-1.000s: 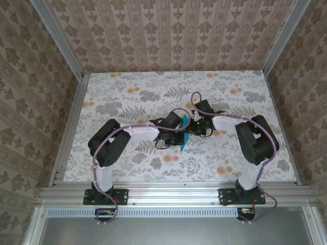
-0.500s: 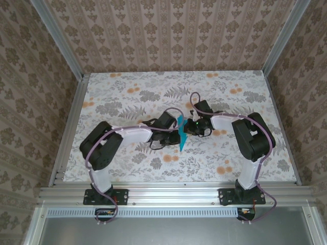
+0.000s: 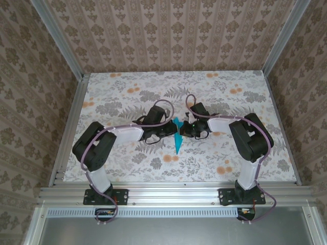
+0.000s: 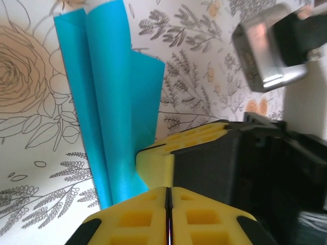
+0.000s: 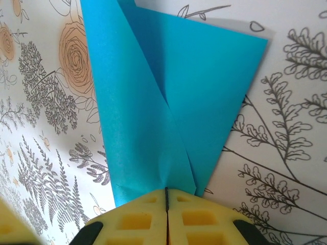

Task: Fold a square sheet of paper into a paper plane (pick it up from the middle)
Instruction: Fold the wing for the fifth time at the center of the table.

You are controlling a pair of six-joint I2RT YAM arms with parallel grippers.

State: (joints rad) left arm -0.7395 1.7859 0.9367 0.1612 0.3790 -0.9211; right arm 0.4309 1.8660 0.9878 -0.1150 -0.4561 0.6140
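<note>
Top external view: both arms reach inward and meet over the middle of the flower-patterned counter (image 3: 127, 92). The left tool (image 3: 170, 127) and the right tool (image 3: 183, 128) stand close together. Between them is the blue paper (image 3: 177, 137), folded narrow and pointed. Its wide end is at the tools and its sharp tip points toward the near edge.

Right wrist view: the yellow fingers (image 5: 204, 219) of the right tool are pressed together on the blue paper. A crease runs down the sheet and comes down to the right of the seam between the fingers. Above the grip the sheet spreads into two flaps. One is a long strip on the left and the other a broader triangle on the right, and both hang over the counter.

Left wrist view: the left tool is also closed, its two yellow fingers (image 4: 127, 222) meeting with no gap. The folded paper lies just left of the seam, and its lower end runs down to the fingertips. I cannot tell whether any of it is caught between them. The yellow-and-black end of the right tool sits just beside the paper's right edge.
</note>
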